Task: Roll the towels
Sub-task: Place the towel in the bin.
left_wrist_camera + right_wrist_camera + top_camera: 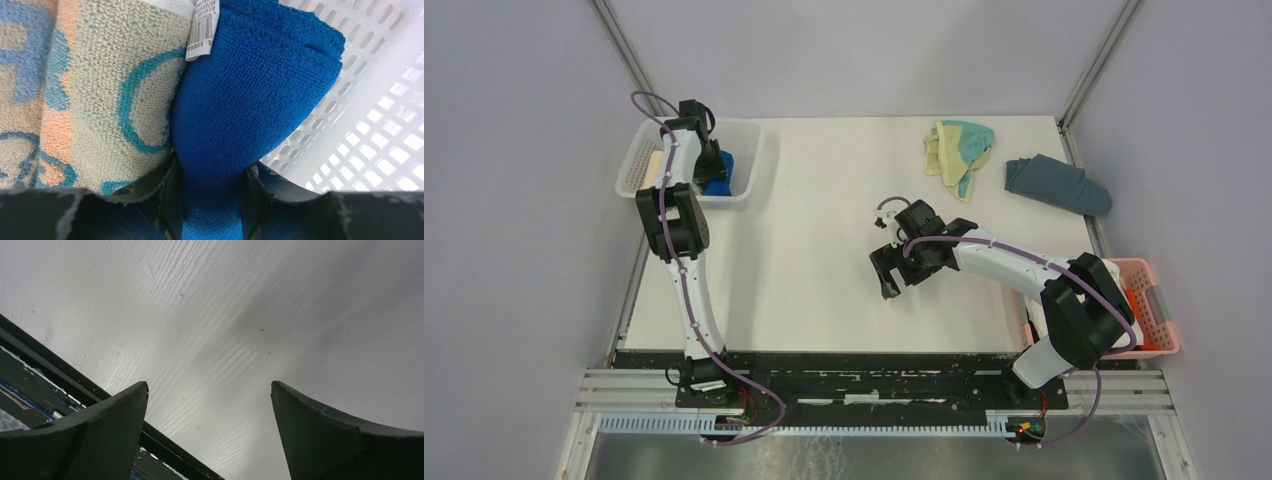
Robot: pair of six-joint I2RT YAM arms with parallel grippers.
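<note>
White tabletop ran between pale grey walls, with both arms bolted at its near edge. At the far left corner the left gripper was reaching down into a white basket, its two dark fingers clamped on the royal blue towel. The cloth was pinched narrow between the pads and widened into folded layers beyond them. Pressed against the towel's left side lay a beige towel printed with blue and orange shapes. A barcode label hung at the seam between the two. The basket's slotted wall curved behind on the right.

Near the table's middle the right gripper hovered over bare wood-grain surface, jaws spread wide and holding nothing. Well beyond it, toward the far right corner, the pale yellow and teal towel lay crumpled and unrolled. Just beside that, further right, sat a slate grey-blue cloth. A pink basket stood at the table's right edge by the right arm.
</note>
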